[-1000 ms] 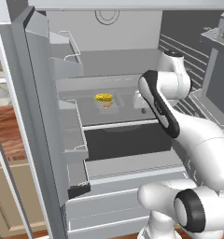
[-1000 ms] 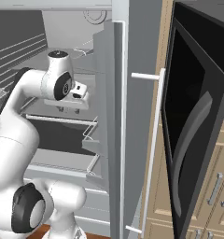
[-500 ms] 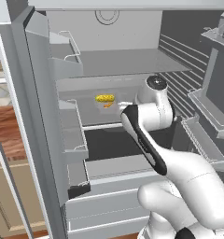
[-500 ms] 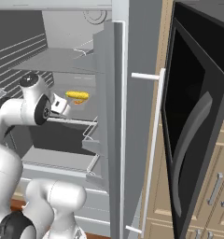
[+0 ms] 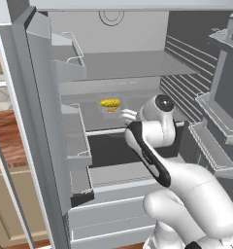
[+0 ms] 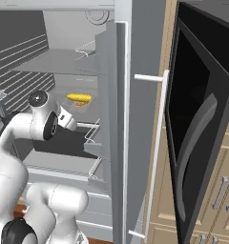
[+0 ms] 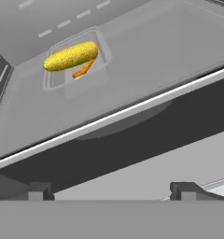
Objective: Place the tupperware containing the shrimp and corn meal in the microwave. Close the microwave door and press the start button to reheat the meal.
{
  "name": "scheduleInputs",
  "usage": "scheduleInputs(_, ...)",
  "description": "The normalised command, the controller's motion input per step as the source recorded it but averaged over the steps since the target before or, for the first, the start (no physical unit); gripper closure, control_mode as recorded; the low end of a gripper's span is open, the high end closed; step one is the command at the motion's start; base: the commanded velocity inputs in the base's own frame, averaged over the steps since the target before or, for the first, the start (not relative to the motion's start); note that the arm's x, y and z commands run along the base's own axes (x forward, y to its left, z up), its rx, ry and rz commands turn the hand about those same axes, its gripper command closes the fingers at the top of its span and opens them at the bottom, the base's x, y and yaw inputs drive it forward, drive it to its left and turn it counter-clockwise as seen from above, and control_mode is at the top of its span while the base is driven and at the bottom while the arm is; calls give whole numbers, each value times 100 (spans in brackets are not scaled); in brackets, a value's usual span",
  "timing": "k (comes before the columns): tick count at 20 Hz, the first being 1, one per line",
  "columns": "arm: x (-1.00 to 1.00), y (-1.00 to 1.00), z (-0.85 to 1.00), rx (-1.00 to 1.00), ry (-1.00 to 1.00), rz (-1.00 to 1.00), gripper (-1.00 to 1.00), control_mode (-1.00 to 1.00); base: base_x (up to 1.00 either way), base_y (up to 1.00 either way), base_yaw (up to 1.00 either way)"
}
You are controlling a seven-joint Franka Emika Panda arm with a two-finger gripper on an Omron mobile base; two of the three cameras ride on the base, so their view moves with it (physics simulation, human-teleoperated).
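The tupperware is a small clear container on a middle shelf of an open fridge. The yellow corn cob and the small orange shrimp lie inside it. My gripper is open and empty, in front of the shelf's edge, pointing at the container and apart from it. Both dark fingertips stand wide apart at the bottom of the hand view. The microwave door, black glass with a grey handle, stands swung out at the right.
The fridge's left door with its wire bins stands open, and the right door's bins are close beside my arm. A dark drawer lies under the shelf. A white bar handle and wooden cabinets are to the right.
My arm has swung down and back, taking the hand away from the container. The jaws have spread wider.
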Motion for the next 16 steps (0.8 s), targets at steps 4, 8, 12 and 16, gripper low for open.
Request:
scheduleInputs(4, 53, 5, 0, 2, 10, -5, -100, -100, 0, 0, 0)
scheduleInputs(8, 53, 4, 0, 2, 9, -6, -100, -100, 0, 0, 0)
scheduleInputs(12, 48, 0, 0, 2, 2, -4, -100, -100, 0, 0, 0)
scheduleInputs(16, 41, 3, -1, 0, 0, -2, -100, -100, 0, 0, 0)
